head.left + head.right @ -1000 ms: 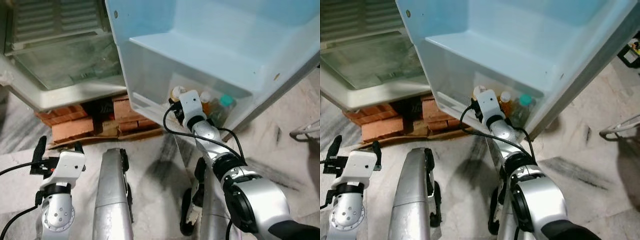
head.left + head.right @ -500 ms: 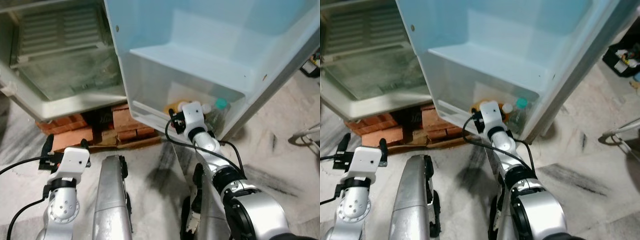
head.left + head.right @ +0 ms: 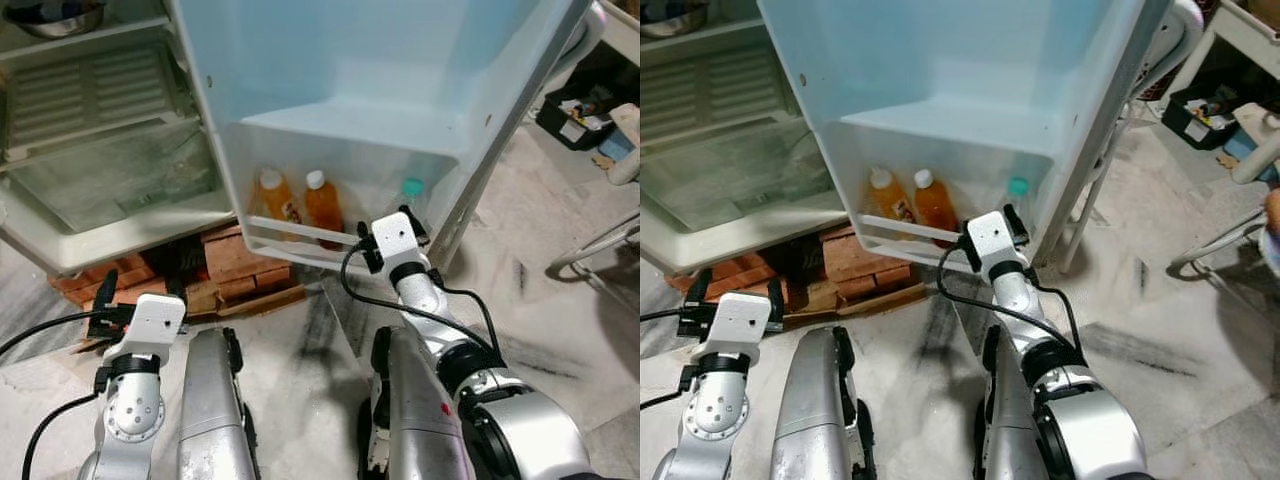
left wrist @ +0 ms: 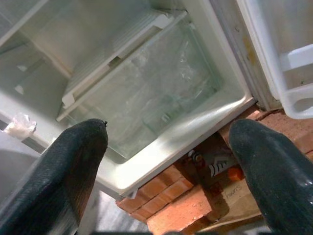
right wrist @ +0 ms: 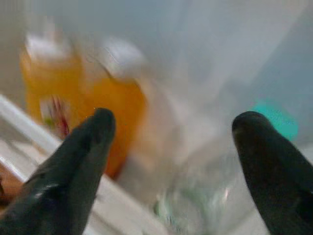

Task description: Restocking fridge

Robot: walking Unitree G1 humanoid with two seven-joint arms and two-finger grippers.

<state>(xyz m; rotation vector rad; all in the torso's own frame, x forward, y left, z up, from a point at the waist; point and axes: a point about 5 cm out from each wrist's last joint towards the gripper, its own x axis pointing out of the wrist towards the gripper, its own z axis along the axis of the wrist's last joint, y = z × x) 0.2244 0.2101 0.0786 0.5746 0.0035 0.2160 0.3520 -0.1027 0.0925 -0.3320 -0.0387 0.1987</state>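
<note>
Right gripper (image 3: pixel 398 226) now still at the door shelf (image 3: pixel 300 238).

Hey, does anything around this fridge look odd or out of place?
Yes: the white fridge cabinet rests on a stack of red bricks with cardboard, not on the floor. The two orange juice bottles and the teal-capped clear bottle stand upright in the door shelf.

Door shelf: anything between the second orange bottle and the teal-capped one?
Nothing. In the left eye view, the shelf between the orange bottle and the teal-capped bottle is bare; the right hand hovers before it.
</note>
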